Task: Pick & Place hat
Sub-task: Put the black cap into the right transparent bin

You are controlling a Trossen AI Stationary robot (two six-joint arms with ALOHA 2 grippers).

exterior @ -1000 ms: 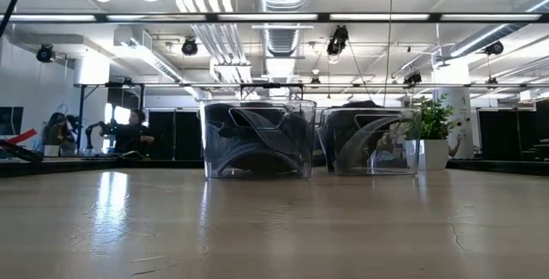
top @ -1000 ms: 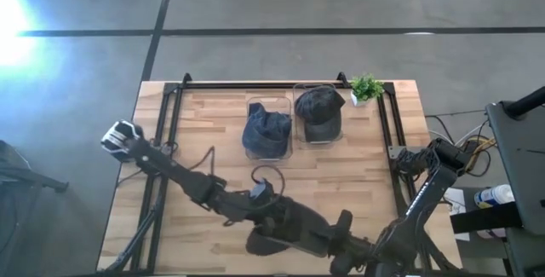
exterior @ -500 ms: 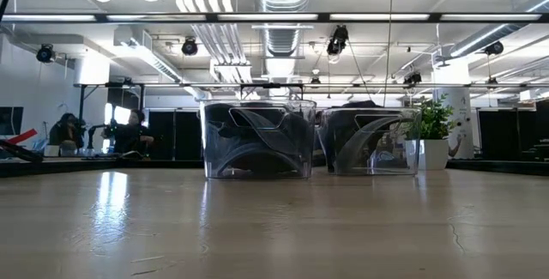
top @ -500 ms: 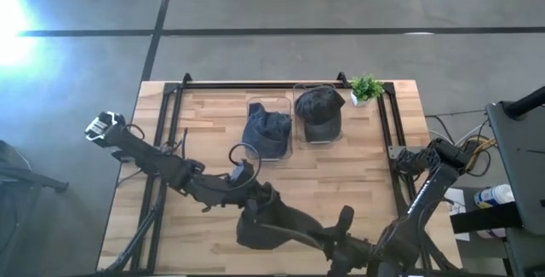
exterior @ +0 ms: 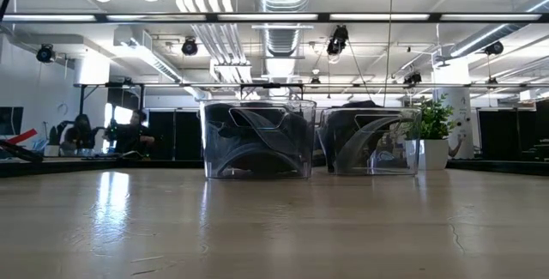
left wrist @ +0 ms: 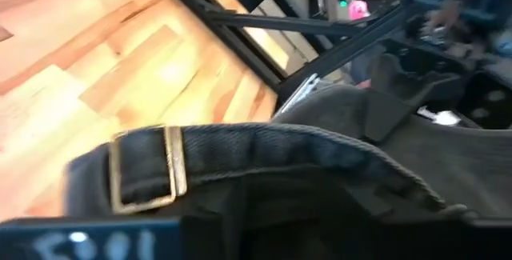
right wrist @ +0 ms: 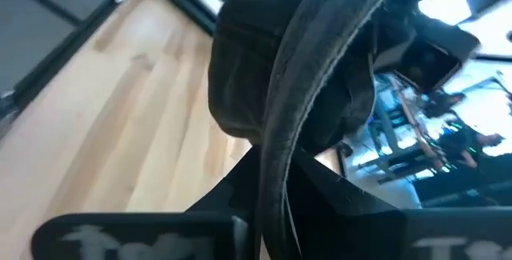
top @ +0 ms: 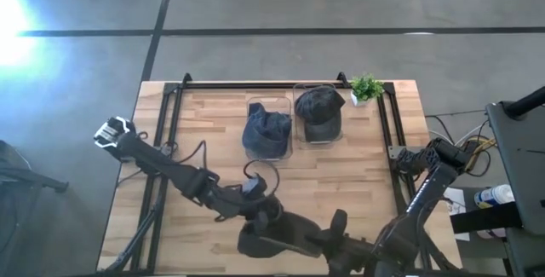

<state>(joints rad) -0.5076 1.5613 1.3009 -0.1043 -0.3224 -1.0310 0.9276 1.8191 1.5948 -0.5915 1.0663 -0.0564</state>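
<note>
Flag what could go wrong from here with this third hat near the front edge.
1. The dark hat is held up above the table's front edge, between both arms; a slack hold could let it fall.
2. The right tool pinches only the brim, so the hat may swing or twist when moved.
3. Both clear bins, left and right, already hold a hat each; a third may not fit.

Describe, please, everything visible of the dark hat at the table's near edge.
The dark hat is soft grey-black fabric with a stitched rim and a strap with a metal buckle. It is held up above the near middle of the wooden table. The right end effector pinches its rim; the left end effector sits close behind the strap.
</note>
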